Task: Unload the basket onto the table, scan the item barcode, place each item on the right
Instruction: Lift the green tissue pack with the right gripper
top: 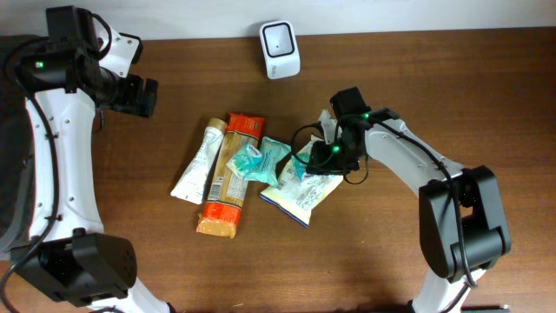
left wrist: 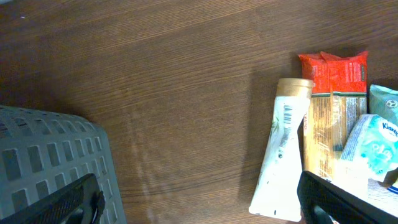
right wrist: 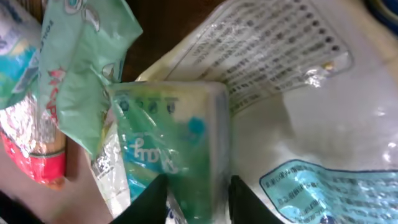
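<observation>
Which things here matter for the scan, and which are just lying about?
In the job: scanner; green tissue pack, between the right end effector fingers.
Lying about: tube; snack pack; white bag; blue tissue pack; grey basket.

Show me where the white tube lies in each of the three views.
Overhead: the white tube lies left of centre, leftmost in the pile.
Left wrist: the tube is right of centre, cap upward.
Right wrist: not in it.
Shared landmark: the red-topped packet beside it, overhead and left wrist.
</observation>
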`<state>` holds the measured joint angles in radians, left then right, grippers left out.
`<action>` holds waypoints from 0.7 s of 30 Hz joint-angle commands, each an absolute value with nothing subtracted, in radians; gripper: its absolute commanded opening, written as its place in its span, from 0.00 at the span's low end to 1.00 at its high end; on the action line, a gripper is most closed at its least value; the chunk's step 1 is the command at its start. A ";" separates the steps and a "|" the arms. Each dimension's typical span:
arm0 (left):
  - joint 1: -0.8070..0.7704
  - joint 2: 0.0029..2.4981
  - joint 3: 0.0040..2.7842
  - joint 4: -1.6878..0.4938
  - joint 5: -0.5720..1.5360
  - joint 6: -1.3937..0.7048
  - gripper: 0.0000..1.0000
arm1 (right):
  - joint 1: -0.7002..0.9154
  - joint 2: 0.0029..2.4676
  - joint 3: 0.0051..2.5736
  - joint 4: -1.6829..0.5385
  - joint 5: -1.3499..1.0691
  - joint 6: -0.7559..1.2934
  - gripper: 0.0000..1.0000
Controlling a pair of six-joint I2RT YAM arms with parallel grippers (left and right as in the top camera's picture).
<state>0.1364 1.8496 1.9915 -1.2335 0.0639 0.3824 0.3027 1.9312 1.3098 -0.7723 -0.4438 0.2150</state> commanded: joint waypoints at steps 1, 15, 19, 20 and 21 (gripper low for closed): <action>0.141 1.833 1.998 -1.233 0.074 0.398 0.99 | 0.301 1.937 1.296 -0.762 -0.442 0.242 0.18; 0.141 1.833 1.998 -1.233 0.074 0.398 0.99 | 0.247 1.831 1.372 -0.814 -0.879 0.186 0.04; 0.141 1.833 1.998 -1.233 0.074 0.398 0.99 | 0.136 1.824 1.372 -0.804 -1.242 0.081 0.04; 0.141 1.833 1.998 -1.233 0.074 0.398 0.99 | 0.106 1.824 1.372 -0.787 -1.334 0.081 0.04; 0.141 1.833 1.998 -1.233 0.074 0.398 0.99 | 0.092 1.824 1.372 -0.772 -1.389 0.082 0.04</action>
<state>0.1364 1.8496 1.9915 -1.2339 0.0639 0.3824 0.1349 1.8446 1.3560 -0.7971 -1.1236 0.1253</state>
